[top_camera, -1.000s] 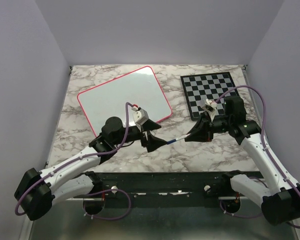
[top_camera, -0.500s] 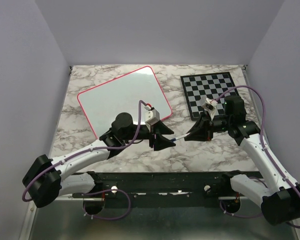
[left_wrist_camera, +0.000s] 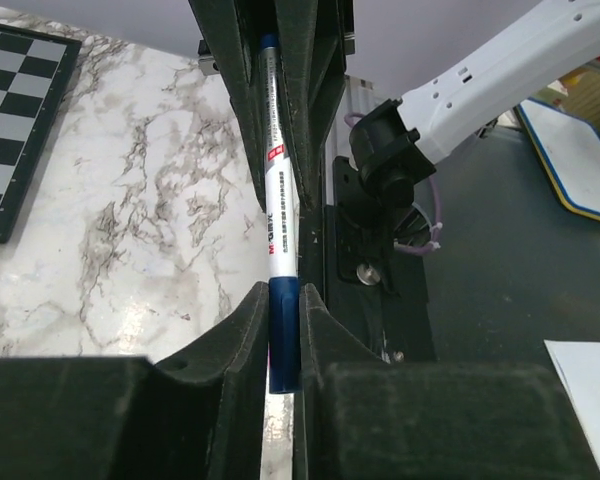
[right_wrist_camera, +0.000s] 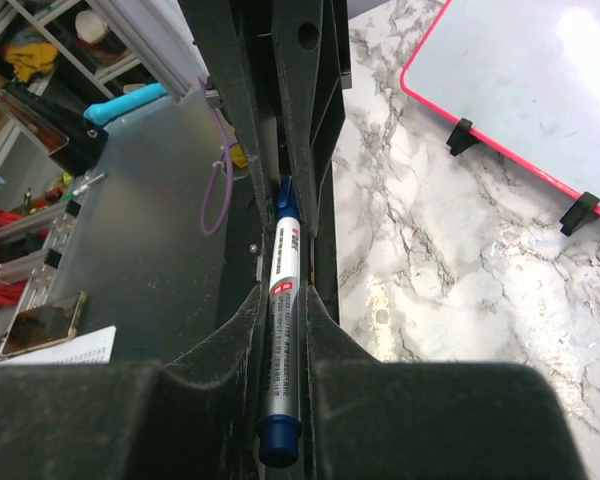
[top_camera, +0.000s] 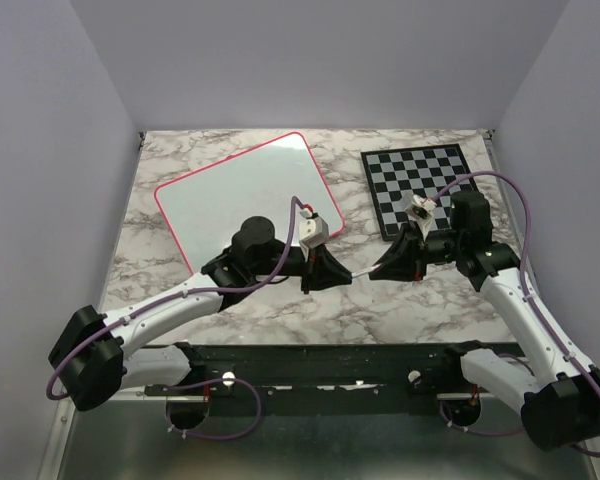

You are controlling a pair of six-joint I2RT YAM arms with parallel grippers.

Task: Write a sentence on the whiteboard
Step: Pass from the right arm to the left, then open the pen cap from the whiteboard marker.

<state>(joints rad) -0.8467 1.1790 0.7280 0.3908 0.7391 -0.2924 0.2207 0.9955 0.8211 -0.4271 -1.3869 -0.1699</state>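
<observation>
Over the marbled worktop [top_camera: 280, 310], the left tool [left_wrist_camera: 283, 300] is clamped on a marker's [left_wrist_camera: 277, 200] blue cap [left_wrist_camera: 284, 335]. The right tool [right_wrist_camera: 285, 300] grips its barrel. The whiteboard [top_camera: 220, 195] lies rear-left, near the chessboard [top_camera: 420, 180].

From my overhead view the whiteboard [top_camera: 235, 190] lies flat on the marble table [top_camera: 400, 300] in the upper left of the frame. It is a large white rectangle with rounded corners and a thin pink-red rim. It sits askew, its long edges running from lower left up to upper right. Its face shows plain white with a soft sheen.

In my right wrist view, the board [right_wrist_camera: 520, 70] fills the upper right corner, and two small black clips [right_wrist_camera: 462, 137] grip its near rim.
</observation>
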